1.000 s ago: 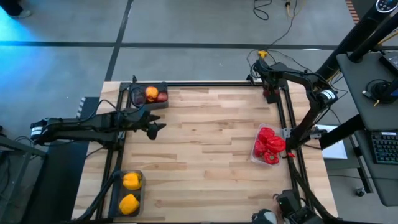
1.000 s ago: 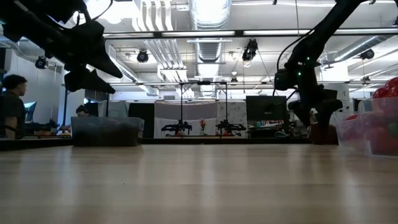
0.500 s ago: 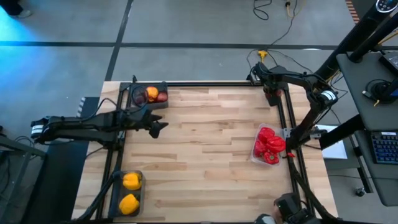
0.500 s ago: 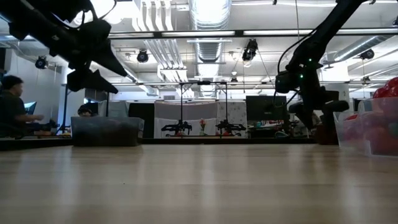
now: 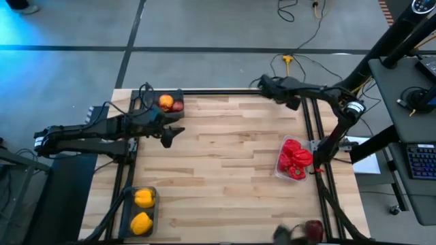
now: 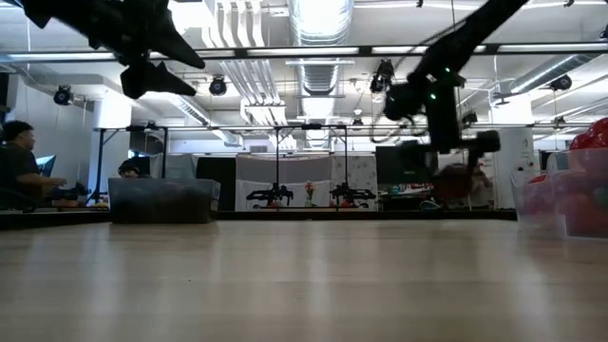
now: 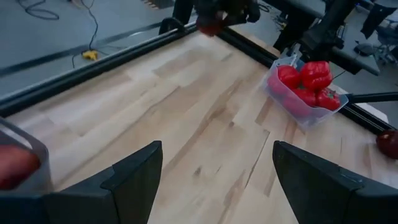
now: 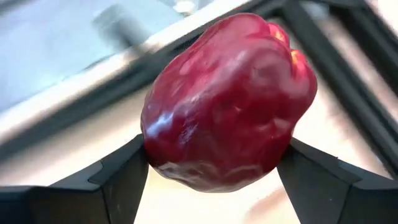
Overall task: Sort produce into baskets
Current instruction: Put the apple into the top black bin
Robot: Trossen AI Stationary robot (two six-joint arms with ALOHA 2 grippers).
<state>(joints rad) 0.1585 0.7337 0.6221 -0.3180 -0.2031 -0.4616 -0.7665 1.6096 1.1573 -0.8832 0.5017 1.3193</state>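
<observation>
My right gripper (image 5: 263, 83) is shut on a dark red pepper (image 8: 227, 102) above the table's far edge, right of the middle. My left gripper (image 5: 170, 134) is open and empty in the air, just near of the dark bin (image 5: 154, 109) at the far left; that bin holds an orange-yellow fruit (image 5: 165, 102) and a dark red apple (image 5: 178, 105). A dark bin (image 5: 129, 212) at the near left holds two yellow peppers (image 5: 142, 209). A clear bin (image 5: 280, 170) at the right edge holds red peppers (image 5: 294, 158). My right gripper pinches the pepper between its two fingers, one on each of two opposite sides (image 8: 152, 149). The fingers point mostly down. The pepper is lifted clear, over the black rail at the table's far edge.
Black rails (image 5: 225, 92) run along the table's far, left and right edges. Another dark red piece (image 5: 313, 229) shows blurred at the near right corner, also in the left wrist view (image 7: 388, 143). The bare wood (image 5: 225, 170) lies between the bins. People sit in the room behind (image 6: 17, 166).
My right gripper has gone toward the table's left along the far edge, carrying the pepper. My left gripper has risen and gone a little toward the far edge, still open.
</observation>
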